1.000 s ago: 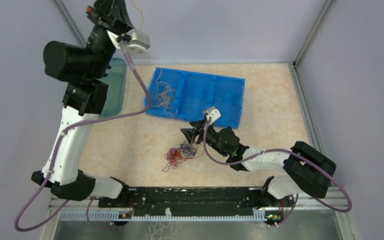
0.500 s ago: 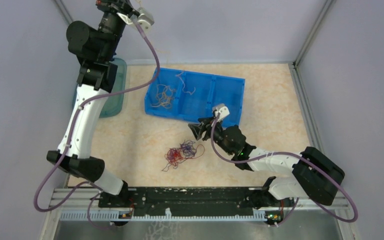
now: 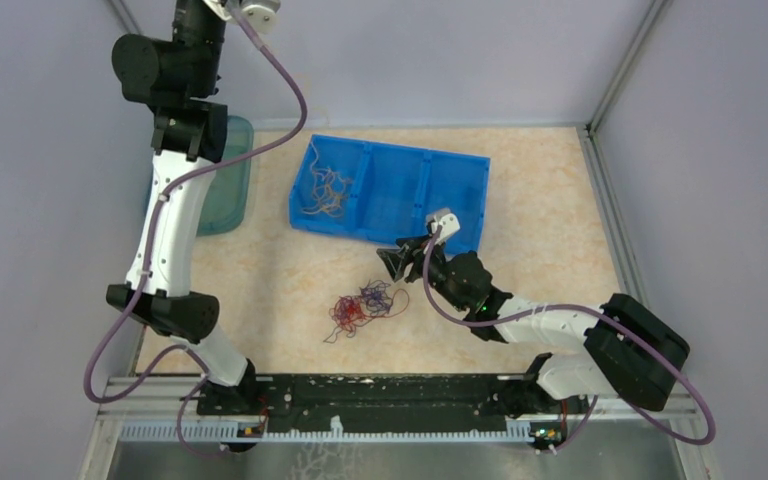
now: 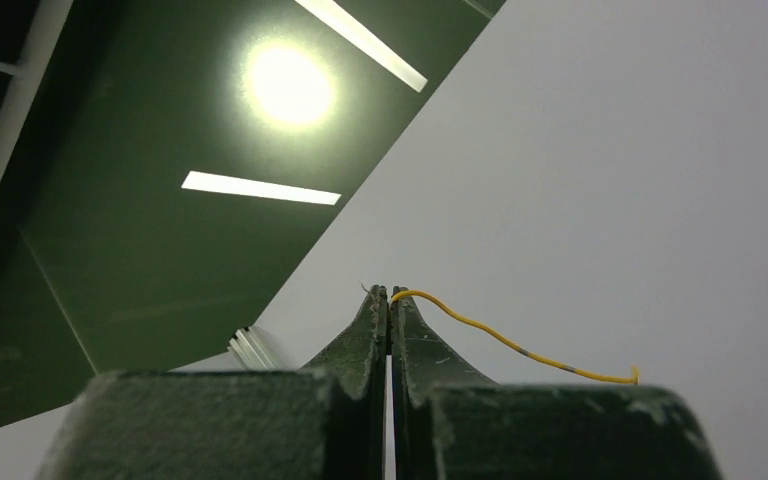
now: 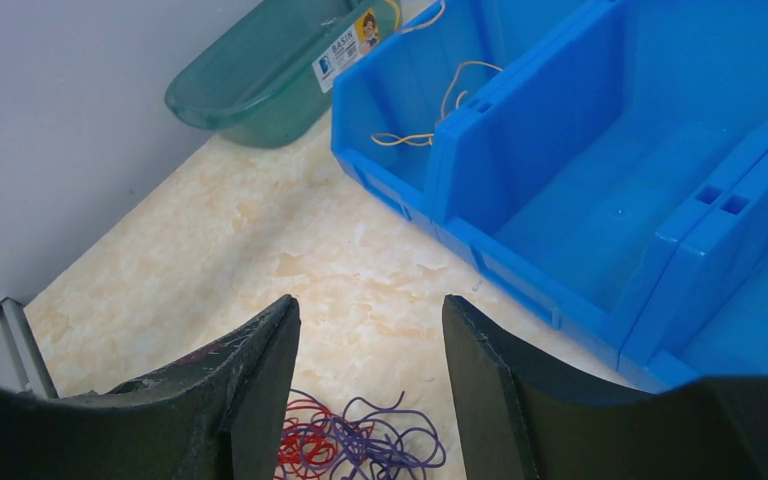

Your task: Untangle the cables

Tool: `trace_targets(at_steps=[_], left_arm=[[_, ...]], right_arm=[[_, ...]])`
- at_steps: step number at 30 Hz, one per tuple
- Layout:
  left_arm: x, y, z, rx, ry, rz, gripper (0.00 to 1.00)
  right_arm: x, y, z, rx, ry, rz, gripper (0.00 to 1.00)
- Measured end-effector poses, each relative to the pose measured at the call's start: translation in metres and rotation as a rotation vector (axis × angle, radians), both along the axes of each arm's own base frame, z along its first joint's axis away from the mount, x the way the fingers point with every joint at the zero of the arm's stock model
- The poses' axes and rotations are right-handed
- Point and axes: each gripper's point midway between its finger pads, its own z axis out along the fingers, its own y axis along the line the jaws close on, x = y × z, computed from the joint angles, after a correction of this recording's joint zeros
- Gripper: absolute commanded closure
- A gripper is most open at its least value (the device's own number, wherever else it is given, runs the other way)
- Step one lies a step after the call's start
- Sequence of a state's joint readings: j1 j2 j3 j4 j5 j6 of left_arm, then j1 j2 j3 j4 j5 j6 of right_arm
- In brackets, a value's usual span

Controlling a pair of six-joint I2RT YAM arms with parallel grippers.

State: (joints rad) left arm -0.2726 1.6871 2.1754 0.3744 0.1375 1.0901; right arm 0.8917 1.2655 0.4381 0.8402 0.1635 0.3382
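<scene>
Two tools: left tool (image 4: 390, 293) pinches a yellow cable (image 4: 480, 329); right tool (image 5: 370, 305) gapes beside the blue bin (image 5: 520, 277).

White arms (image 3: 165, 240), black joints (image 3: 165, 68), lilac cables (image 3: 304, 100), dark scuffed hands (image 4: 390, 292) (image 5: 370, 312).

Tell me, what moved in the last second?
The left gripper moved level, out of the overhead view, shut on one yellow cable. The open right gripper shifted slightly toward the blue bin. The red and purple tangle stayed put.
</scene>
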Motion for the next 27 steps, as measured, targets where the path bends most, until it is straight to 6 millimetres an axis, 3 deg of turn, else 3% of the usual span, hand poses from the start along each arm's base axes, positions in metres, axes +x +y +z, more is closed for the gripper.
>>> trace_targets(at_steps=[6, 11, 20, 27], left_arm=[[0.0, 0.004, 0.001, -0.012, -0.014, 0.005, 1.0], [0.021, -0.001, -0.026, 0.002, 0.053, 0.003, 1.0], [0.069, -0.017, -0.118, 0.082, 0.3, -0.009, 1.0], [0.085, -0.025, -0.221, 0.173, 0.644, -0.033, 1.0]], right_arm=[[0.0, 0.0, 0.0, 0.004, 0.004, 0.002, 0.45], [-0.001, 0.0, -0.002, 0.003, 0.006, 0.003, 0.46], [0.0, -0.002, -0.001, 0.005, 0.005, -0.003, 0.46], [0.001, -0.005, 0.009, 0.025, -0.011, -0.009, 0.46]])
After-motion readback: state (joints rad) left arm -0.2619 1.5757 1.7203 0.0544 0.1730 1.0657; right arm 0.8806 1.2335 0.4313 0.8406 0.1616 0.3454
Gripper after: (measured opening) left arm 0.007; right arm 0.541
